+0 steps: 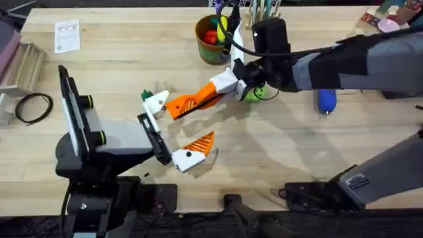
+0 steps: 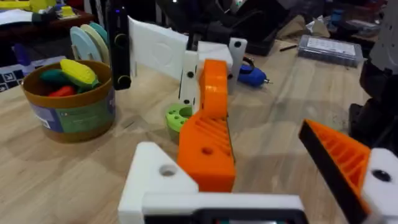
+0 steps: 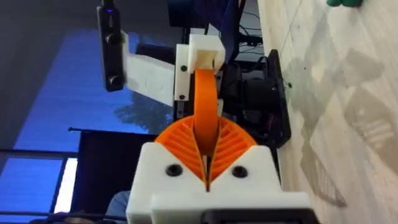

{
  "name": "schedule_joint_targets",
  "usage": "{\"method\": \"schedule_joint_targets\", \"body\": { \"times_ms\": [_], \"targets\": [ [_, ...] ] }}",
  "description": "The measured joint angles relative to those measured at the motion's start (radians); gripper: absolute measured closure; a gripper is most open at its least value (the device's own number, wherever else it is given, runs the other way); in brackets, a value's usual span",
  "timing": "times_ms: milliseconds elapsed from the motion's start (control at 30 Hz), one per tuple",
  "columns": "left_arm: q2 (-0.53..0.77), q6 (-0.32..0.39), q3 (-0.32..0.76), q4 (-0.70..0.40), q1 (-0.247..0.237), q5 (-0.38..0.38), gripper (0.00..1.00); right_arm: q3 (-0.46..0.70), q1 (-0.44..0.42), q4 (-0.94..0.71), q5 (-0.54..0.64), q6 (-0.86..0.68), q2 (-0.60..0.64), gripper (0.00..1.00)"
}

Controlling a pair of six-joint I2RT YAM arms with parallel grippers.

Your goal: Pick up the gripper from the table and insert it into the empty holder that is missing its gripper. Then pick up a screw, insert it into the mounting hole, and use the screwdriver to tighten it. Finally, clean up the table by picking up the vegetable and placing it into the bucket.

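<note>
Pale wooden table (image 1: 119, 73): olive-green round bucket (image 1: 211, 39) holding red, yellow and green toys. Right gripper (image 1: 221, 89) clamped on orange wedge-shaped plastic gripper (image 1: 192, 102), touching white blocky holder (image 1: 156, 102). Left gripper (image 1: 173, 131) spread wide, empty.

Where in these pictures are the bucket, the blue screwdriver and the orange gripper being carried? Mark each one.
bucket (image 2: 68, 115): left wrist view, on its olive-green outer wall.
screwdriver (image 1: 326, 100): overhead view, on its blue body.
gripper (image 1: 192, 101): overhead view, on its orange ribbed face.
</note>
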Motion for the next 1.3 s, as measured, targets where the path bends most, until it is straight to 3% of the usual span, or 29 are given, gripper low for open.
{"method": "schedule_joint_targets", "body": {
  "times_ms": [1300],
  "targets": [
    [0.0, -0.004, 0.0, 0.0, 0.006, -0.008, 0.015, 0.086, 0.043, -0.001, 0.027, 0.094, 0.06, 0.993]
  ]
}}
